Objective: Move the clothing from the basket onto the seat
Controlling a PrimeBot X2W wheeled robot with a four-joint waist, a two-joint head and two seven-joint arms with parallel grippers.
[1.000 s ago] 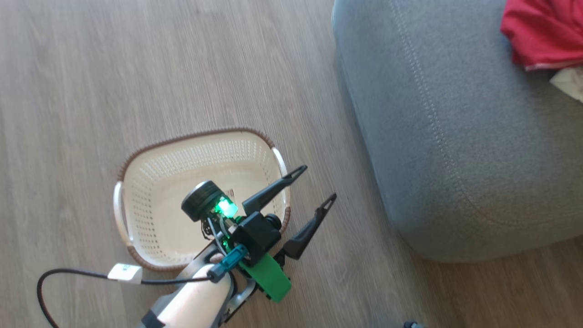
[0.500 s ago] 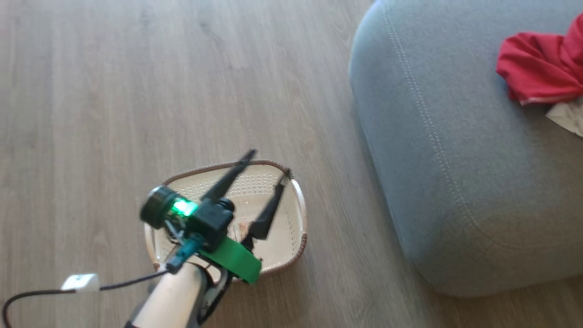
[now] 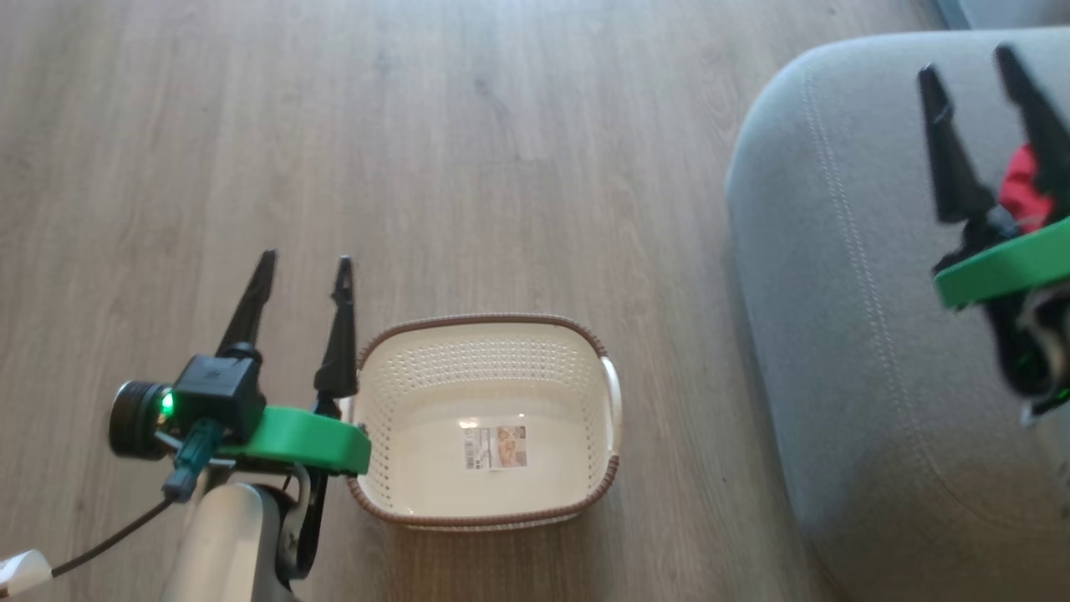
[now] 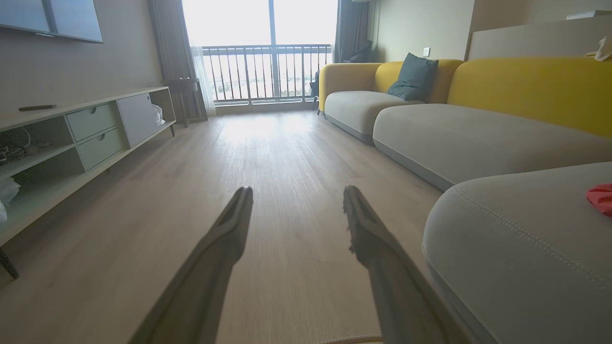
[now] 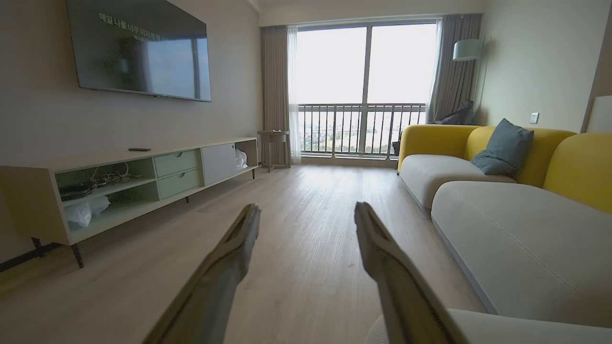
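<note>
Basket (image 3: 485, 318) sits on the wood floor (image 3: 501, 125) right beside the grey seat (image 3: 836, 334), just its label (image 3: 495, 446) inside. The red clothing (image 3: 1020, 188) is up on the seat, partly behind the right jaws. Left jaws hover by the basket's left rim; both sets are spread wide, gripping nothing

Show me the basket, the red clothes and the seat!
basket (image 3: 476, 372): head view, on its perforated back wall.
red clothes (image 4: 601, 197): left wrist view, on the fold at the right edge.
seat (image 3: 836, 334): head view, on bare grey fabric beside the seam.
</note>
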